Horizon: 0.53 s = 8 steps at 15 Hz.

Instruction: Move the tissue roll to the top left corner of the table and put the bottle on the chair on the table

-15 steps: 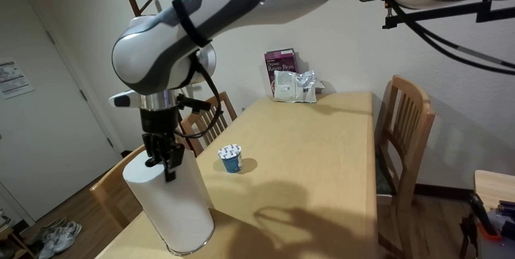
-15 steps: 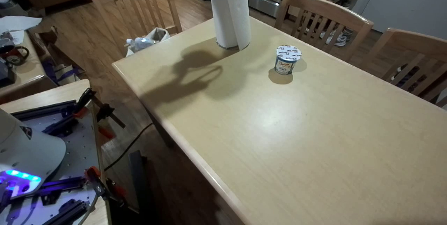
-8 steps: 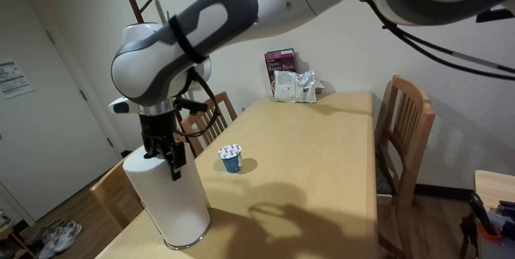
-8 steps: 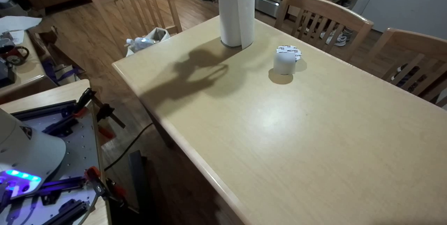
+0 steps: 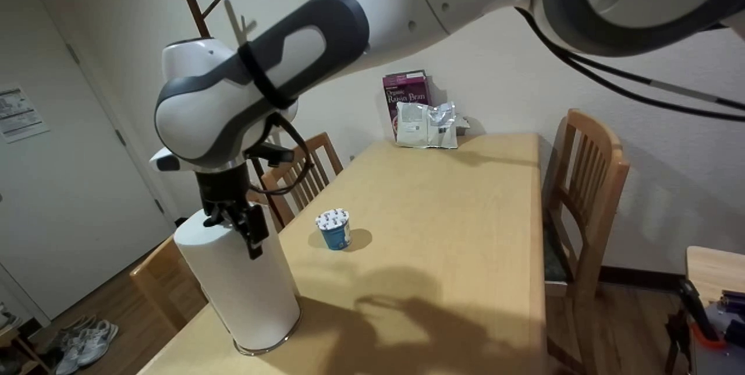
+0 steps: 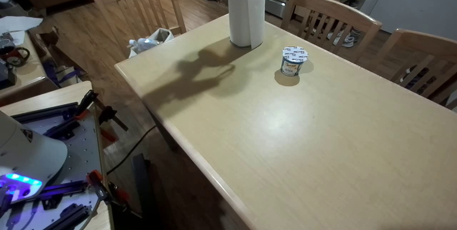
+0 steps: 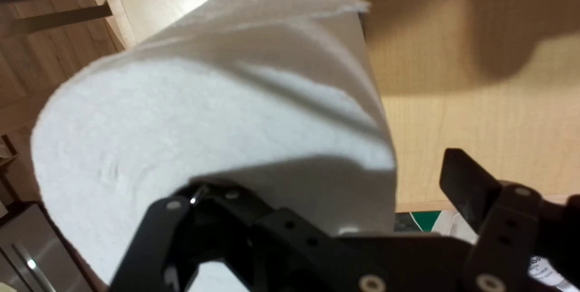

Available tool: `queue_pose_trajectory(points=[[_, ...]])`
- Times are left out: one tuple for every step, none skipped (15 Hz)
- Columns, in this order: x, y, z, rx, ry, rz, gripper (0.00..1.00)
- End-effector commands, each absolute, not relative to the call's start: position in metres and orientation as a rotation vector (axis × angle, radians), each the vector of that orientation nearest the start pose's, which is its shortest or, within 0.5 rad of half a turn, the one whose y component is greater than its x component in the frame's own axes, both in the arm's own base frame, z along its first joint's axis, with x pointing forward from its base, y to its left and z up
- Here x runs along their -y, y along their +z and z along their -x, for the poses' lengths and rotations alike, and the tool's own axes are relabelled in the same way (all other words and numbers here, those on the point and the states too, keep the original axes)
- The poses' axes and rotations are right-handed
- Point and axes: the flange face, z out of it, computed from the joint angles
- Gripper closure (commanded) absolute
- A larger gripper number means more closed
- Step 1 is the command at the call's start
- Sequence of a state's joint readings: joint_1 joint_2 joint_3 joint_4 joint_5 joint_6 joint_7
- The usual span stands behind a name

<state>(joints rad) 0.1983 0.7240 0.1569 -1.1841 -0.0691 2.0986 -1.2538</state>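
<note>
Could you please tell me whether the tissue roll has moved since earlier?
Yes: in an exterior view, the tissue roll has shifted toward the unmoved cup.

Looks plain white on the tissue roll [image 5: 247, 293]. Black on the gripper [image 5: 234, 238], white and dark grey on the arm [image 5: 396, 20]. Blue on the cup [image 5: 336, 239], with little dark marks all over the white lid [image 5: 332, 219]. Clear and pale on the bottle [image 6: 144, 44]. Light yellow-brown on the table [image 6: 321, 151], brown on the chair [image 5: 605, 139]. Purple with white letters on the cereal box [image 5: 405, 89], white and silver on the bag [image 5: 412, 124]. Shines blue on the lights [image 6: 23, 179].
</note>
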Motion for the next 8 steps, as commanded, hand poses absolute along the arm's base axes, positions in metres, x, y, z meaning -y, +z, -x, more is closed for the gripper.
queue_pose_trajectory(points=[[-0.246,0.405,-0.739,-2.135,0.321,-2.136,0.0],[-0.252,0.416,-0.739,-2.123,0.343,-2.124,0.0],[-0.258,0.426,-0.739,-2.113,0.365,-2.112,0.0],[-0.264,0.438,-0.738,-2.104,0.391,-2.101,0.0],[-0.269,0.448,-0.738,-2.092,0.414,-2.089,0.0],[-0.273,0.457,-0.737,-2.083,0.442,-2.074,0.0],[-0.277,0.466,-0.736,-2.072,0.461,-2.066,0.0],[-0.28,0.474,-0.735,-2.061,0.484,-2.052,0.0]])
